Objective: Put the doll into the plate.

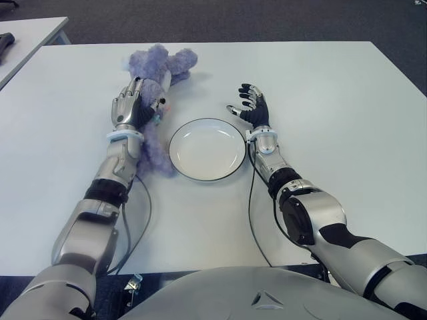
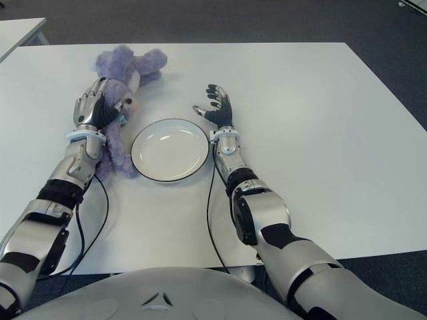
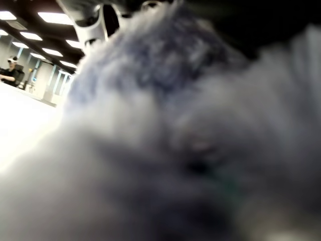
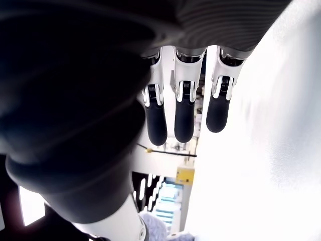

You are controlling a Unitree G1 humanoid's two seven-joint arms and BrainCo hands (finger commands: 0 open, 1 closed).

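Currently we see the left robot hand (image 1: 127, 105) laid over the purple doll (image 1: 157, 80), fingers draped on its plush, upper left of the table (image 1: 333, 100). Plate (image 1: 207, 149) sits centre frame, empty. Right robot hand (image 1: 251, 107) hovers just right of it, fingers spread, holding nothing.

I see the doll (image 1: 157, 87) as fuzzy lilac plush. Beside it, the plate (image 1: 207, 149) looks glossy, smooth white ceramic. The table (image 1: 333, 100) is matt white.
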